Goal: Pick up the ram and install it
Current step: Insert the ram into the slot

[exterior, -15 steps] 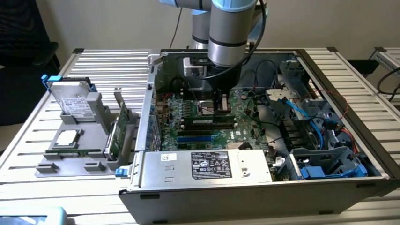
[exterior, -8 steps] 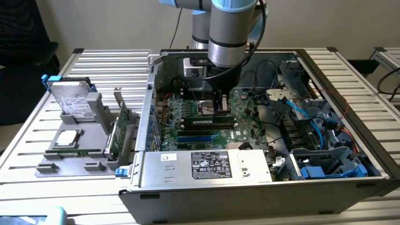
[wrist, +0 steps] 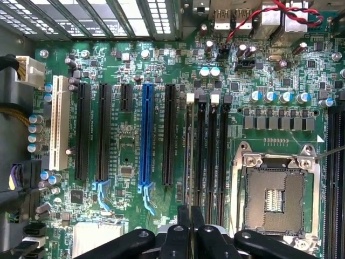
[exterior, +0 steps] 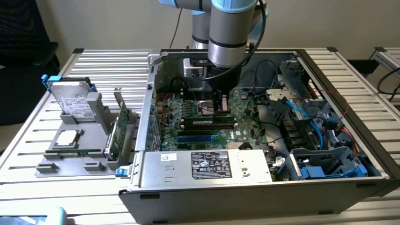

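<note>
Inspection findings, largest item first.

The slatted metal surface (exterior: 93, 61) carries an open computer case (exterior: 350, 89) lying on its side. Beside it, toward the exterior view's left, stands a grey parts fixture (exterior: 93, 110). The arm (exterior: 231, 33) reaches straight down into the case over the green motherboard (wrist: 129, 162).

On the board, four black memory slots (wrist: 214, 156) run side by side between the expansion slots and the open processor socket (wrist: 272, 197).

The ram (wrist: 190, 162) is at the memory slot nearest the expansion slots. From the wrist it appears edge-on, as a thin strip running out from between the fingertips along that slot. From outside it (exterior: 209, 123) reads as a long dark stick directly under the wrist. Whether it is fully seated or only resting in the slot mouth cannot be determined.

The pincer (wrist: 190, 213) is almost fully closed, its two fingers pinching the ram's flat faces at about mid-length of its upper edge.

Handling assessment: the ram is judged light, thin and stiff, but fragile. It would probably tolerate little bending or twisting. The present central hold on the faces appears the soundest, keeping the load even along the stick.
</note>
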### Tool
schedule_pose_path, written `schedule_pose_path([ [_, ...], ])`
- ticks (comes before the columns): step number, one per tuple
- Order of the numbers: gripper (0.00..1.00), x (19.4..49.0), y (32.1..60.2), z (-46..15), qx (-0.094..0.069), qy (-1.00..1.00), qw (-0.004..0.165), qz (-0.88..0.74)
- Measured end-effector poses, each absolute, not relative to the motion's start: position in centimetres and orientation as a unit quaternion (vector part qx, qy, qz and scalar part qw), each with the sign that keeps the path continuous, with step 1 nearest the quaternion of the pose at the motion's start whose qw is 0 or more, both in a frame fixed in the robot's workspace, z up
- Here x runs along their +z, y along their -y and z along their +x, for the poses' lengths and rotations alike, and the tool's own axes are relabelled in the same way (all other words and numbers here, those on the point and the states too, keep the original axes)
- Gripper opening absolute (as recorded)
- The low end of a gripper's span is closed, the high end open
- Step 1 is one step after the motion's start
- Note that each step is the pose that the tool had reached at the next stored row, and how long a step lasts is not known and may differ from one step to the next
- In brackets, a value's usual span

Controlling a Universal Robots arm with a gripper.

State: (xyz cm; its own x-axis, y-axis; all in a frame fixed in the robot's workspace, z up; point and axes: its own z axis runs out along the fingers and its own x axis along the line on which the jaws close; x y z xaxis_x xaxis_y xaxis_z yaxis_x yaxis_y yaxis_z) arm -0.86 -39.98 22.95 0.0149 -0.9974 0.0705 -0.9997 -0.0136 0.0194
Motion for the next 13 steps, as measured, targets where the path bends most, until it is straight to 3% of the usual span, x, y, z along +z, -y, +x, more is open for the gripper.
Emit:
schedule_pose_path([
  [13,0.13,22.71,39.94,-0.86,0.02,0.702,0.033,0.712],
])
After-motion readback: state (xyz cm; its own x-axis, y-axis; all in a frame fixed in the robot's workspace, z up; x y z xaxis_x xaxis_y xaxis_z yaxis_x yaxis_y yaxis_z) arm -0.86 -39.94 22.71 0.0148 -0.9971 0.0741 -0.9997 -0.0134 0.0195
